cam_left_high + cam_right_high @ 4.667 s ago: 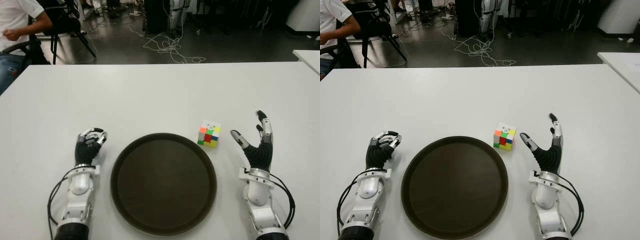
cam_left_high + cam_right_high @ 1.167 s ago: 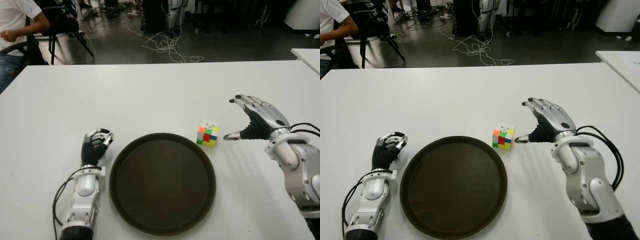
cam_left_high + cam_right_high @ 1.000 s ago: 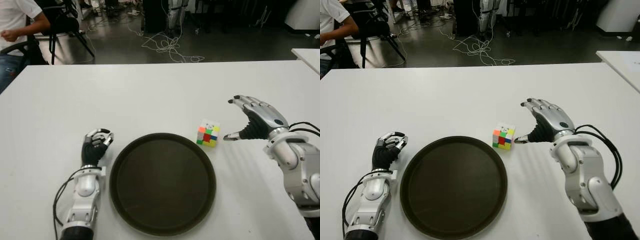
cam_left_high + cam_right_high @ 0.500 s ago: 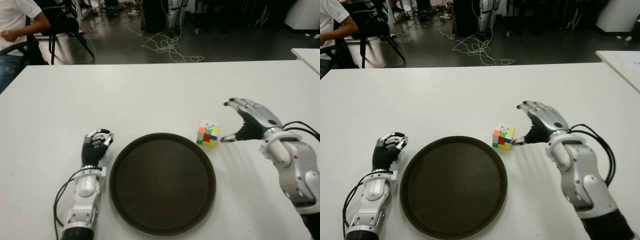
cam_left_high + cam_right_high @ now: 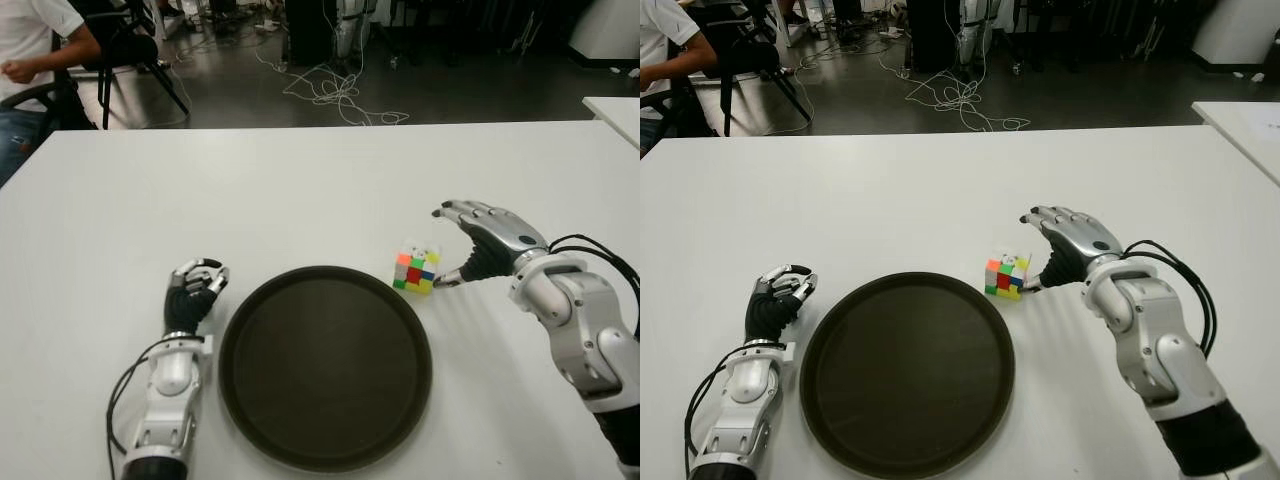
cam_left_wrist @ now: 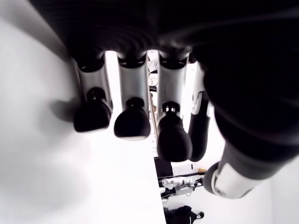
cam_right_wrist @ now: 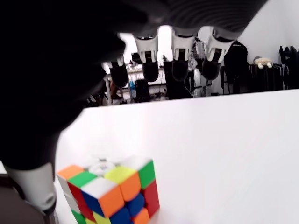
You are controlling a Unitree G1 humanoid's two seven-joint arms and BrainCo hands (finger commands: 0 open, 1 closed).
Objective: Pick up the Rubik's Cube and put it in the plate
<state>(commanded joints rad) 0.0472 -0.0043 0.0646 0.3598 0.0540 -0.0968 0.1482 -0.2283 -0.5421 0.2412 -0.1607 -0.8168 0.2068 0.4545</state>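
the rubik's cube (image 5: pixel 416 267) sits on the white table (image 5: pixel 300 190), just beside the far right rim of the dark round plate (image 5: pixel 325 365). the right hand (image 5: pixel 487 243) hovers at its right side, fingers spread and holding nothing, thumb tip just beside the cube. the left hand (image 5: pixel 190 297) shows left of the plate, curled and empty. risk, as i judge it: if the thumb pushes first, the cube may skid or turn toward the rim.

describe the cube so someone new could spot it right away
On the white table, find the big dark round plate near the front edge. Just past its far right rim sits the cube, with the right hand open beside it. It is the only small, many-coloured thing there.
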